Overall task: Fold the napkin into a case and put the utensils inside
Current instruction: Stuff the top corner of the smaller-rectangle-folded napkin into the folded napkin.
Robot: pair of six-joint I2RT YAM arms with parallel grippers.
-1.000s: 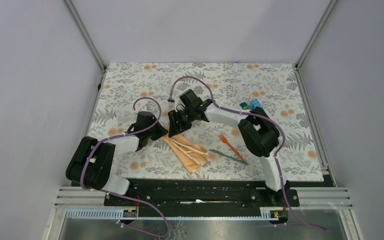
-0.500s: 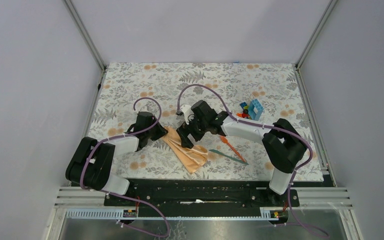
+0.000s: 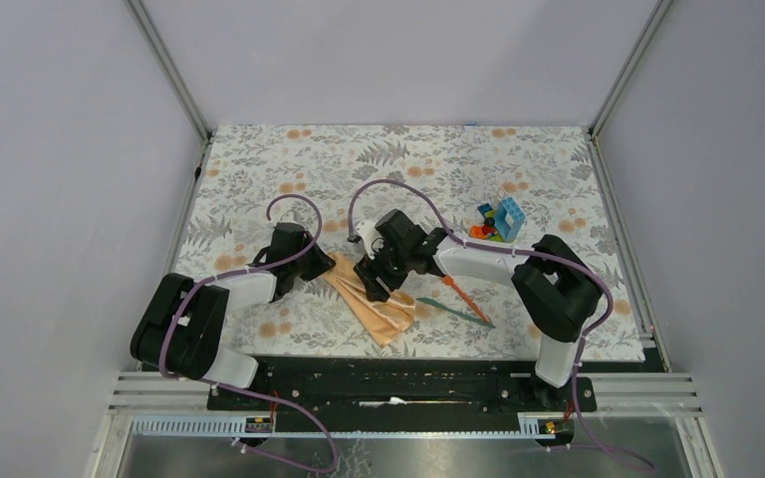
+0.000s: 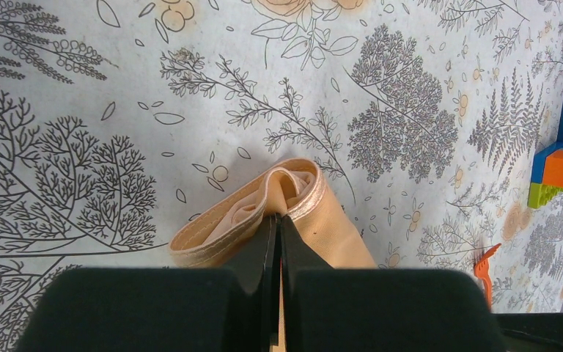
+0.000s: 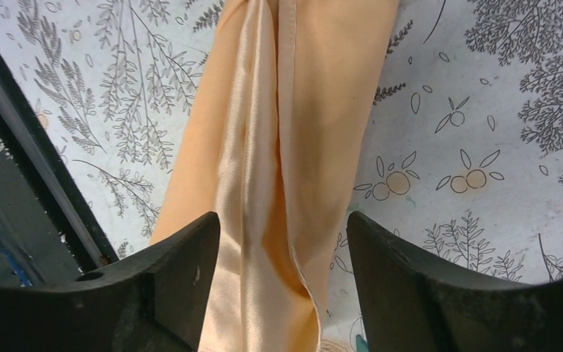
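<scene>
Left pincer (image 4: 277, 242) clamped shut on napkin (image 4: 337, 235) end fold, anchoring. Cloth: long folded strip on floral mat (image 3: 558, 169). Right pincer (image 5: 282, 235) wide open astride strip, empty; lower squarely, catch all layers. Utensils (image 3: 463, 299) lie just right.

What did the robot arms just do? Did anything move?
The right gripper moved toward the near edge and came over the napkin, with its open jaws on either side of the folded cloth. Its elbow swung out to the right. The left gripper stayed shut on the napkin's end. The orange utensil, the teal utensil and the toy blocks did not move.
</scene>
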